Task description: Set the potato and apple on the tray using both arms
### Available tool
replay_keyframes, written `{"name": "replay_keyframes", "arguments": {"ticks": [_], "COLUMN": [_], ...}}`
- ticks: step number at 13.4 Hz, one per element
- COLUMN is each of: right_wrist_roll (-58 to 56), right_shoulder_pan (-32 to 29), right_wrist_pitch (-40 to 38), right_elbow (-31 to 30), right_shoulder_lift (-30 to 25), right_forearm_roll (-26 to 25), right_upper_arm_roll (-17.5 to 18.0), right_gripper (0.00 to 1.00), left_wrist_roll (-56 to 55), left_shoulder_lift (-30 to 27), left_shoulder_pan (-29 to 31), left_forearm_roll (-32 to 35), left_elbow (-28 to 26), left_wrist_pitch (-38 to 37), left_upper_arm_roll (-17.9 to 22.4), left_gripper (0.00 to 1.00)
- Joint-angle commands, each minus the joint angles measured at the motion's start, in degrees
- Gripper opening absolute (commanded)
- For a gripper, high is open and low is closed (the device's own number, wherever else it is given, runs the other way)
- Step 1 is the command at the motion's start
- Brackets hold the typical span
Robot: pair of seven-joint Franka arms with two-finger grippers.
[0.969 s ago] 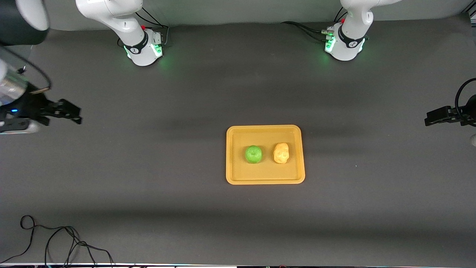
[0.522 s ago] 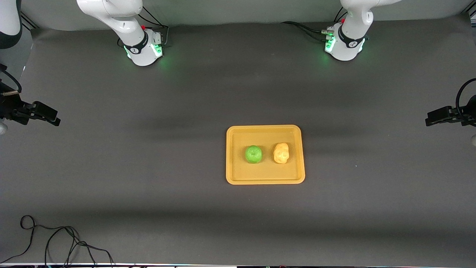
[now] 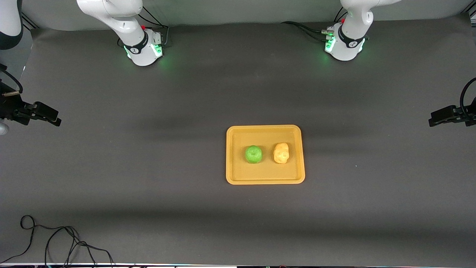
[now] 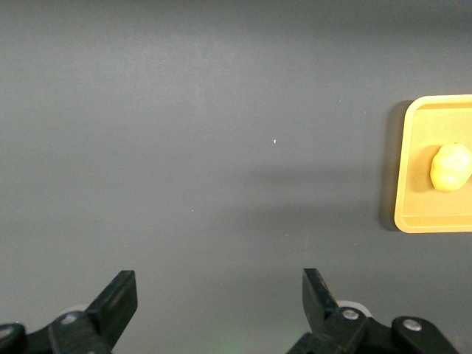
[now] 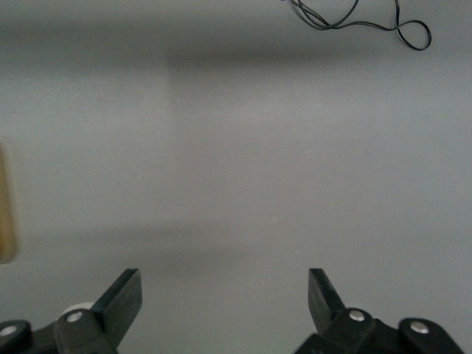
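The orange-yellow tray (image 3: 265,180) lies mid-table. The green apple (image 3: 253,154) and the lumpy yellow-tan potato (image 3: 281,153) rest side by side on it, the apple toward the right arm's end. My right gripper (image 3: 52,116) is open and empty above the table at the right arm's end, well clear of the tray; its jaws (image 5: 221,295) stand wide apart. My left gripper (image 3: 437,117) is open and empty at the left arm's end (image 4: 219,295). The left wrist view shows the potato (image 4: 450,167) on the tray (image 4: 435,221). The right wrist view shows only a sliver of the tray (image 5: 6,214).
A loose black cable (image 3: 55,242) lies on the dark mat at the near corner toward the right arm's end; it also shows in the right wrist view (image 5: 361,21). The two arm bases (image 3: 143,48) (image 3: 344,46) stand lit green at the table's back edge.
My right gripper has drawn back toward the right arm's end of the table, away from the tray. My left gripper has stayed in place. Apple and potato have not moved.
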Motion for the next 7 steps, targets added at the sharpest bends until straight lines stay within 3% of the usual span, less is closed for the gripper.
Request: {"name": "replay_keyframes", "arguments": {"ticks": [1, 7], "right_wrist_roll": [-0.09, 0.96], "right_shoulder_pan": [0.1, -0.34], "right_wrist_pitch": [-0.18, -4.65], "right_elbow": [0.15, 0.32], "right_shoulder_lift": [-0.16, -0.25], "right_forearm_roll": [0.76, 2.87], "right_upper_arm_roll": [-0.02, -0.11], "right_gripper": [1.0, 1.0], "left_wrist_roll": [0.19, -0.16], "left_shoulder_lift": [-0.27, -0.18], "left_shoulder_pan": [0.02, -0.24], "left_forearm_roll": [0.96, 1.05], "left_elbow": [0.56, 0.47], "left_wrist_pitch": [0.13, 0.21], "left_upper_arm_roll": [0.01, 0.01], "left_gripper": [1.0, 1.0]}}
